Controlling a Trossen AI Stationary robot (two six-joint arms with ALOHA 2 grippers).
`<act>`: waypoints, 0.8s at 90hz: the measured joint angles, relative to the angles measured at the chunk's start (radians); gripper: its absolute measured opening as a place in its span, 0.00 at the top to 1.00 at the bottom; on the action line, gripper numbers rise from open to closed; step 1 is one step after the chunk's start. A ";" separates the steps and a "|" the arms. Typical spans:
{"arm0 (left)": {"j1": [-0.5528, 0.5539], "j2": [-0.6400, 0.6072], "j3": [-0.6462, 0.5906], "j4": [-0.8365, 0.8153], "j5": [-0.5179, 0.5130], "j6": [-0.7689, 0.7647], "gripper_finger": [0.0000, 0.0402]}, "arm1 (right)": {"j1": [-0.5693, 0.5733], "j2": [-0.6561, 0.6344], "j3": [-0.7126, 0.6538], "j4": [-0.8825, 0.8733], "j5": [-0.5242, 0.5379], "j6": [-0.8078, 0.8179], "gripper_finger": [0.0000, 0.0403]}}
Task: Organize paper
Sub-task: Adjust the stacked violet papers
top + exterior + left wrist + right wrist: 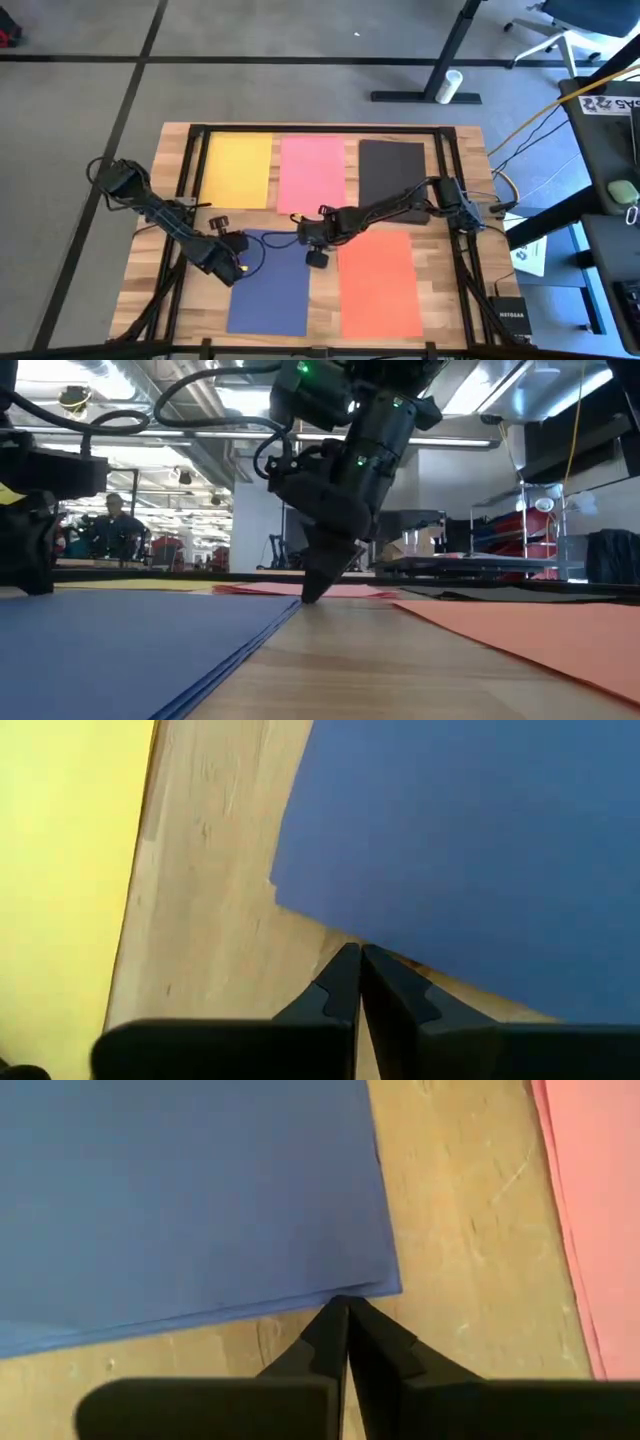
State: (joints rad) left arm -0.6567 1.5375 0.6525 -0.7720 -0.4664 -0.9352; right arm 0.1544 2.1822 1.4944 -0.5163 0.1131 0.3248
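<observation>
Right gripper (316, 257) has its two dark fingers pressed together on nothing, tips down at the wooden slatted tabletop (455, 280), right at one far corner of the thin navy blue rectangular paper stack (270, 282). In the right wrist view the fingertips sit just off that corner (385, 1285), touching or nearly so; we can't tell which.

Left gripper (240, 268) is also closed and empty, at the stack's left long edge near its other far corner; in the left wrist view the tips meet the navy blue edge (340, 935).

Key relation: the navy blue stack lies toward the near table edge from both grippers, long axis running near to far, slightly skewed against the table edge. We're bracketing its far end, one arm on each side. The low view shows several navy blue sheets fanned at the edge (230, 650), so we judge squaring them up is the step in hand.

Other sheets:
- thin orange rectangular sheet (380, 285), just right of the navy blue stack
- yellow sheet (238, 170), pink sheet (315, 172) and black sheet (392, 170) in a row along the far side

Surface is bare wood between sheets, with a dark frame rail around the table. Beyond it is a grey floor with a desk leg (440, 75) and an office chair (570, 25); a person (115, 520) is far back in the room.
</observation>
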 joint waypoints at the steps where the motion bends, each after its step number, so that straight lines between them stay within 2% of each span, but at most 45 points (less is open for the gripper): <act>1: 0.000 0.000 0.000 0.000 0.000 0.000 1.00 | 0.000 0.000 0.000 0.000 0.000 -0.001 1.00; 72: 0.000 0.000 0.001 0.003 0.004 -0.012 1.00 | -0.018 0.000 -0.002 0.005 -0.016 -0.031 1.00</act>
State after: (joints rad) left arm -0.6567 1.5375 0.6537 -0.7692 -0.4622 -0.9470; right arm 0.1360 2.1818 1.4925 -0.5116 0.0976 0.2940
